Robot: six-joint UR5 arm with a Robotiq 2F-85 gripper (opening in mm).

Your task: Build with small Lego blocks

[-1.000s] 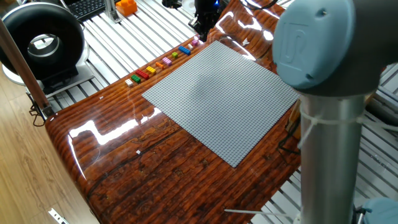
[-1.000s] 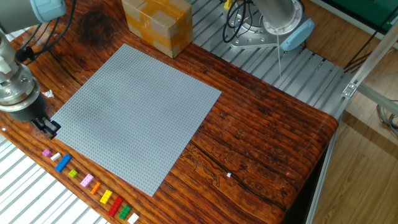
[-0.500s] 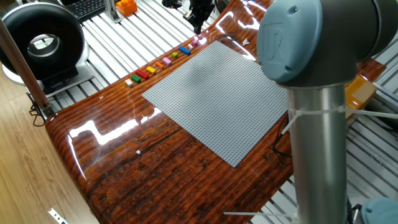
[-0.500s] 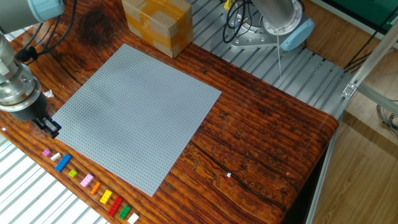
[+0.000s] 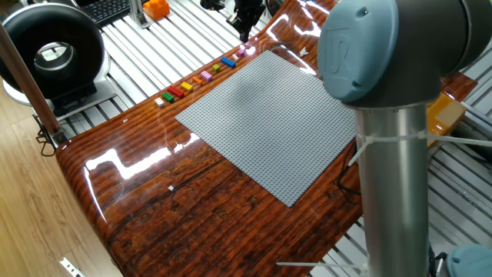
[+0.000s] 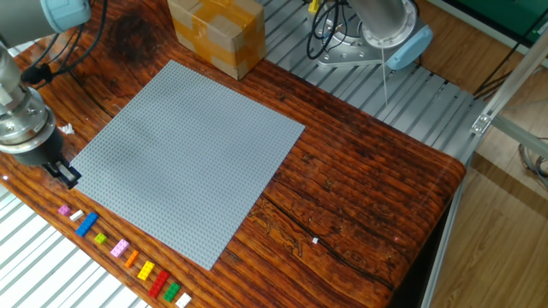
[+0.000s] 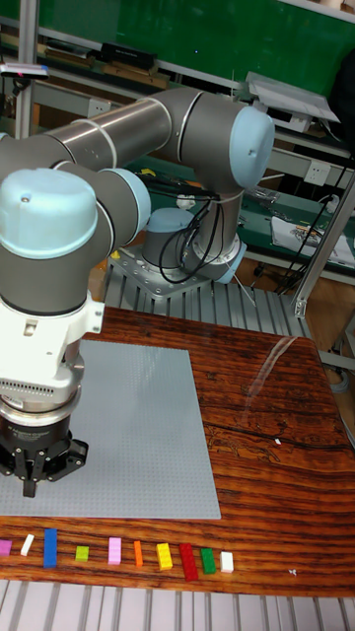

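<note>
Showing, in one fixed view, the small Lego blocks [image 5: 201, 78] laid in a single row on the wooden table [image 5: 192, 200], just beside one edge of the grey baseplate [image 5: 269, 123]. The gripper [image 5: 244, 23] hangs above the far end of that row; its opening cannot be read here.

In the other fixed view, the row runs along the table's near edge. The gripper [image 6: 65, 174] points straight down over the baseplate corner, close to the pink and white pieces but apart from them. Its dark fingertips appear close together with nothing visible between them, though this is too small to confirm.

In the tall fixed view, the wrist is vertical, with the elbow folded back toward the base. The gripper [image 7: 30, 483] sits above the baseplate's front edge, short of the row. The bricks look rigid, very light and smooth. They are likely to skid or tip if nudged, so a grasp across the two flat side walls, squarely from above, seems best.
</note>
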